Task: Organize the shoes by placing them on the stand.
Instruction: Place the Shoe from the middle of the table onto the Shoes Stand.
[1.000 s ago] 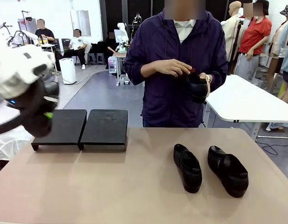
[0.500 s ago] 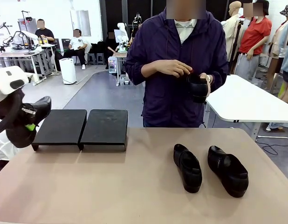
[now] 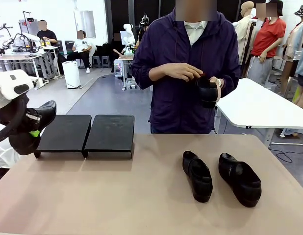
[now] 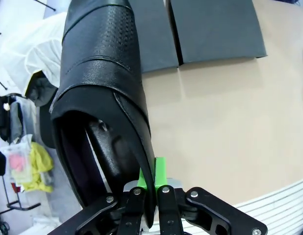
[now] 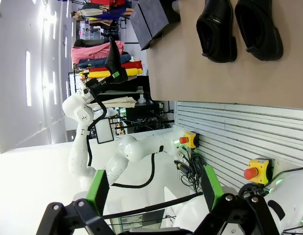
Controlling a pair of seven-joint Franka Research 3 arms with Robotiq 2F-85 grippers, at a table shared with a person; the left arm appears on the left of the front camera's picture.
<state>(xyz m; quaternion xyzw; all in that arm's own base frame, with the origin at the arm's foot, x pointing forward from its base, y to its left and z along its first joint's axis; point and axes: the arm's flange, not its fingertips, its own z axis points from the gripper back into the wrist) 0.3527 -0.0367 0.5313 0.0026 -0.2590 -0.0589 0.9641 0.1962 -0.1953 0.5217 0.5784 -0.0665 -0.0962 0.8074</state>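
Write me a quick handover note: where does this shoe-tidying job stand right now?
Left tool: shut on the heel rim of one shoe, held in the air near the left end of the stand.
Right tool: open, holding nothing.
Two shoes lie on the right half of the table; the person holds the fourth shoe.
Done: one shoe picked up; none on the stand yet.
Left: set all four on the stand.

The stand [image 3: 85,134] sits at the table's [image 3: 117,196] far left. The shoe [image 3: 44,112] in my left gripper [image 3: 35,131] hangs just left of it (in the air). Toward the right lie a second shoe [image 3: 197,175] and, right of it, a third shoe [image 3: 239,178].
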